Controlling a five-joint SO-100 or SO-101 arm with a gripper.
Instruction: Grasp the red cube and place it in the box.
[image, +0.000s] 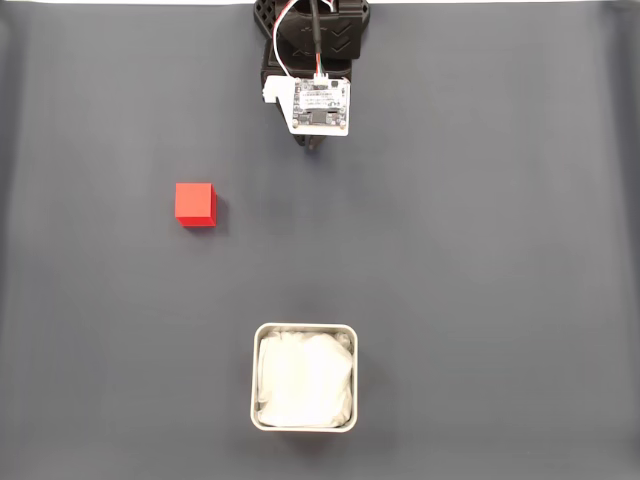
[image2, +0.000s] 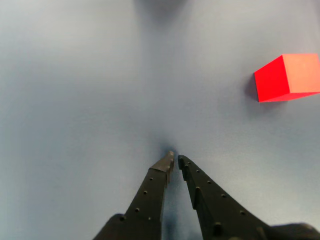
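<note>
On the dark grey table mat (image: 480, 260), the red cube (image: 195, 204) sat by itself toward the left of the fixed view, well apart from both the arm and the box. Box (image: 304, 329), a pale metal tin lined with crumpled white paper (image: 303, 380), lay near the bottom centre of that view, with no cube inside. Arm (image: 318, 60) was folded at the top edge, its white circuit board (image: 320, 106) facing up. Wrist view: gripper (image2: 176, 159) pointed down at bare mat, fingers (image2: 150, 192) drawn nearly together with only a narrow slit at the tips, gripping nothing. Cube (image2: 287, 77) appeared at upper right of the wrist view, resting flat, clear of the fingertips.
</note>
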